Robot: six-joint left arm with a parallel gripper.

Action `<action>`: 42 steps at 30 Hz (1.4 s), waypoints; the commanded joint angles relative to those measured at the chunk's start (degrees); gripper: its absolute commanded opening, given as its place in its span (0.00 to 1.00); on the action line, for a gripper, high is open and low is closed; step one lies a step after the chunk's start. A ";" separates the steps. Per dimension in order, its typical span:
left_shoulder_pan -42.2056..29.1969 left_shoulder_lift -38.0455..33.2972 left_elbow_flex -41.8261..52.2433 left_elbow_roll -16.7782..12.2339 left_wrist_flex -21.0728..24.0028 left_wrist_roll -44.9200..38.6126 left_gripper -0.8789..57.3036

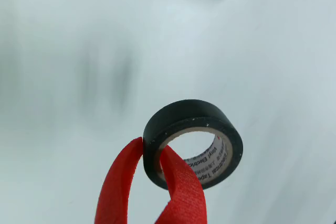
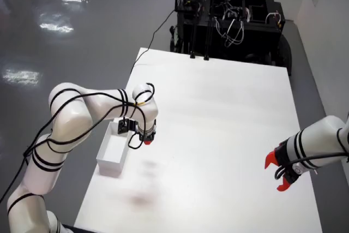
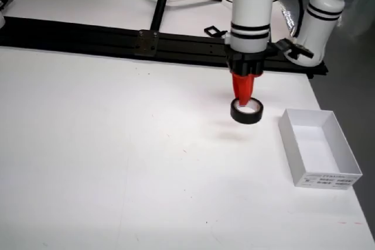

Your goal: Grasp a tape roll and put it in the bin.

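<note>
wrist view: my claw (image 1: 151,153) is clenched on the black tape roll (image 1: 195,141), one red finger (image 1: 119,187) outside the wall, the other through the core. roll hangs tilted, printed cardboard core showing. side view: roll (image 3: 246,111) held just above the white desk (image 3: 117,144), left of the white bin (image 3: 319,147), not over it. overhead view: claw (image 2: 146,141) sits just beside the bin (image 2: 114,151). second arm (image 2: 311,151) at the far desk edge.
</note>
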 commanded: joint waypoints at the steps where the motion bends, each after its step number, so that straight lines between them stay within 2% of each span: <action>1: 17.42 -8.17 4.87 0.30 2.46 6.15 0.00; 9: 25.59 -13.27 11.02 -0.23 2.81 4.92 0.00; 13: 27.62 -12.57 11.19 -0.67 2.90 4.74 0.00; 15: 28.06 -10.55 11.19 -1.90 2.55 4.57 0.00; 25: 24.36 -1.85 11.19 -2.07 -1.85 2.20 0.00; 42: 24.10 0.26 11.28 -1.64 -4.39 0.61 0.00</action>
